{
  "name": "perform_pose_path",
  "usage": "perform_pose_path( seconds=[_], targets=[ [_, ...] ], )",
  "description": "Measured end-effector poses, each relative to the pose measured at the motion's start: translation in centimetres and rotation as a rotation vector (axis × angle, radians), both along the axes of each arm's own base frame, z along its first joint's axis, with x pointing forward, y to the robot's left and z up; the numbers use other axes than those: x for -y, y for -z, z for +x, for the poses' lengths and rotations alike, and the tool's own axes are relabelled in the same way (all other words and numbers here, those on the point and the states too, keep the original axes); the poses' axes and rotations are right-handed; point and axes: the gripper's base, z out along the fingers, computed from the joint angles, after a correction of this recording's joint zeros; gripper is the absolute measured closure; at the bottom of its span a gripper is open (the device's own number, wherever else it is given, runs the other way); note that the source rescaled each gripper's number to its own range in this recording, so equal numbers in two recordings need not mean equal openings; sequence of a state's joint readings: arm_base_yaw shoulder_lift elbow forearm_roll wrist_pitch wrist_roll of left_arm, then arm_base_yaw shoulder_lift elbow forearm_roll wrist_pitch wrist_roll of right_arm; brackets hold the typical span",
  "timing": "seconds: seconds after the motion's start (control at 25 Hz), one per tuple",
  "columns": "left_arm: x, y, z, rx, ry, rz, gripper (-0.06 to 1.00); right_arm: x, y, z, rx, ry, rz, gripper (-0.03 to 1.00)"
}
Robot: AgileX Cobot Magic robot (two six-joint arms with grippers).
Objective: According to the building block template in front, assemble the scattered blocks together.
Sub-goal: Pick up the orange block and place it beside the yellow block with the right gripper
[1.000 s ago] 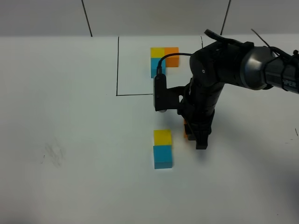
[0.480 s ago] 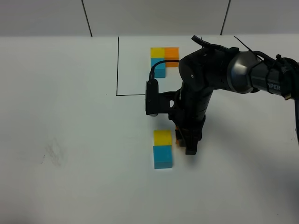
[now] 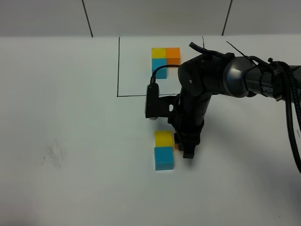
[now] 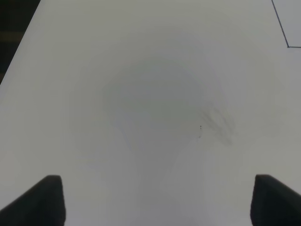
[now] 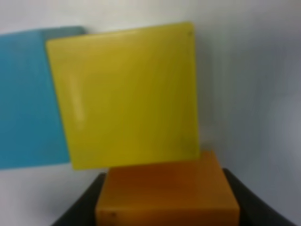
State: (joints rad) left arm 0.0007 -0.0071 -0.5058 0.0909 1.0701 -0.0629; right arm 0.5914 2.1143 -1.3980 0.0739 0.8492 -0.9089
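The template (image 3: 165, 60) of joined yellow, orange and blue cubes sits inside the black-line rectangle at the back. On the table nearer me a yellow cube (image 3: 163, 138) touches a sky-blue cube (image 3: 164, 157). My right gripper (image 3: 181, 143) is shut on the orange cube (image 3: 176, 141) and holds it against the yellow cube's right side. In the right wrist view the orange cube (image 5: 167, 193) sits between the jaws, touching the yellow cube (image 5: 127, 94), with the blue cube (image 5: 28, 99) beyond. My left gripper (image 4: 155, 197) is open over bare table.
The black rectangle's front line (image 3: 136, 95) runs just behind the right arm. A faint smudge (image 3: 54, 155) marks the table at the left, also seen in the left wrist view (image 4: 218, 125). A cable (image 3: 294, 127) hangs at the right.
My right gripper has moved left with the orange cube, bringing it from a gap away to against the yellow cube's right side. The yellow and blue cubes have not moved.
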Motion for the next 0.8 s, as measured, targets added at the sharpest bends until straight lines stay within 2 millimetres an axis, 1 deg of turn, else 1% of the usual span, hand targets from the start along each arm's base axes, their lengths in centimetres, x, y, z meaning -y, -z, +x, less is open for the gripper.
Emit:
perform_pose_path(
  seconds=[0.2, 0.6, 0.8],
  targets=[
    [0.0, 0.0, 0.0, 0.0, 0.0, 0.0, 0.25, -0.2, 1.0, 0.0, -0.027, 0.014, 0.004, 0.76],
    [0.0, 0.0, 0.0, 0.0, 0.0, 0.0, 0.25, -0.4, 1.4, 0.1, -0.048, 0.047, 0.02, 0.76],
    [0.0, 0.0, 0.0, 0.0, 0.0, 0.0, 0.25, -0.5, 1.4, -0.1, -0.048, 0.031, 0.008, 0.76]
  ],
)
